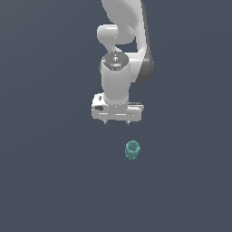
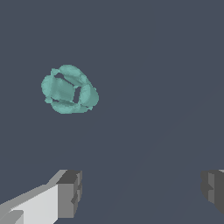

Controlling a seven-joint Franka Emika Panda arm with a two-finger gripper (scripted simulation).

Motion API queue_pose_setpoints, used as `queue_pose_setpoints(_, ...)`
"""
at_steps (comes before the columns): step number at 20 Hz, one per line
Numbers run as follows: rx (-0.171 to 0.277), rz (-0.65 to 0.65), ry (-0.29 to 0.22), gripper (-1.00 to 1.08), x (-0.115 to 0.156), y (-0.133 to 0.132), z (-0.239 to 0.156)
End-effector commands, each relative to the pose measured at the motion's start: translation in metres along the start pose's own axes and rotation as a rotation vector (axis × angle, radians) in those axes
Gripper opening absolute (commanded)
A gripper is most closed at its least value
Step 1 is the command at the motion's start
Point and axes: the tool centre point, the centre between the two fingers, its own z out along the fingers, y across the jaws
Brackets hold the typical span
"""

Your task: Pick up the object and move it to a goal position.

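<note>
the object (image 1: 132,150) lies on the bench (image 1: 45,181), just toward the exterior view's right of the end effector (image 1: 116,122), apart from its spread fingers (image 2: 69,192)

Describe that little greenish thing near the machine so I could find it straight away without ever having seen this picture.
Start at the big white robot arm at the top of the exterior view, and follow it down to its open gripper. Just beyond the gripper, untouched on the dark grey floor, lies the object: a small teal stubby cylinder with a hollow end. It is the scene's only coloured item.
</note>
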Motion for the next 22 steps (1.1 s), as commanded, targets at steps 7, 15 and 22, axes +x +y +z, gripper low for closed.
queue_pose_setpoints(7,-0.021,-0.030,-0.004,1.00,-0.001,0.004,0.006)
queue_pose_setpoints(15,-0.029,-0.044,-0.005,1.00,0.000,0.005,0.008)
queue_pose_setpoints(22,-0.031,-0.132,-0.004,1.00,0.014,-0.008,0.014)
